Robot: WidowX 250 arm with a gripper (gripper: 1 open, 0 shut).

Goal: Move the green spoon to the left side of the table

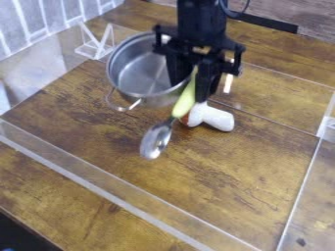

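Black robot gripper (198, 82) points straight down, jaws pinching thick yellow-green handle of green spoon (174, 120). Spoon hangs tilted, shiny silver bowl low over brown wood-plank table (78, 118). Silver metal pot (137, 67) just beside spoon, up-left of it. White mushroom toy (211, 118) lies just right of spoon handle. Clear acrylic wall (144, 211) edges table in front of pot.

The black hand (198, 80) points down and is closed on the yellow-green handle of the green spoon (173, 120). The spoon hangs tilted, its silver bowl low over the wooden counter (78, 118), between a silver pot (141, 65) and a white mushroom toy (213, 118).
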